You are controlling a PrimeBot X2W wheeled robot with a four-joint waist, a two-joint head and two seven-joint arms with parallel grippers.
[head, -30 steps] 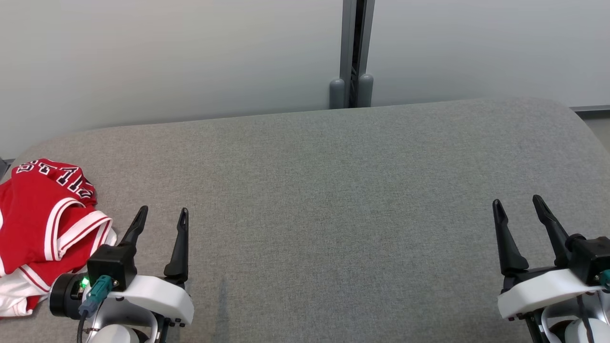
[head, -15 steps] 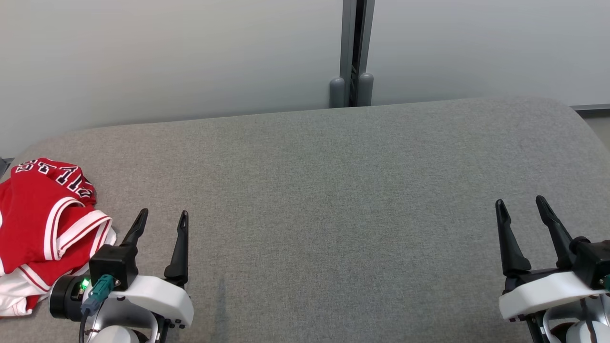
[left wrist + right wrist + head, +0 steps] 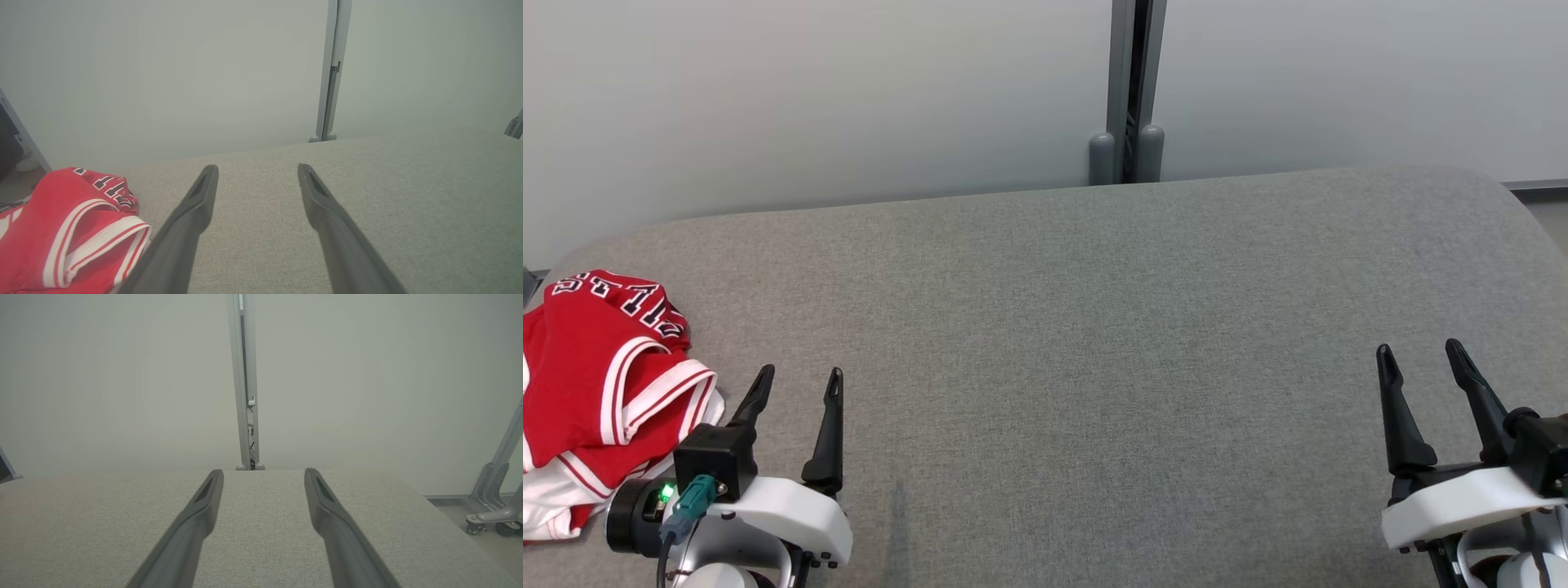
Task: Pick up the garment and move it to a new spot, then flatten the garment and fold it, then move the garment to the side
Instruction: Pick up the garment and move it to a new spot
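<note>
A crumpled red garment (image 3: 592,392) with white trim and dark lettering lies bunched at the far left edge of the grey fabric surface (image 3: 1094,343). In the left wrist view the garment (image 3: 65,232) sits at the lower left. Just right of it, my left gripper (image 3: 799,377) stands open with nothing between its fingers (image 3: 192,212). Far off at the lower right, my right gripper (image 3: 1419,353) is open too, and its fingers (image 3: 204,506) hold nothing over bare fabric.
A pale wall with a grey vertical post (image 3: 1129,90) runs behind the surface. The surface rounds off at its left and right ends. A wheeled metal stand leg (image 3: 494,498) stands on the floor beyond the right end.
My left gripper has drawn back slightly toward the bottom of the head view. The garment lies as before.
</note>
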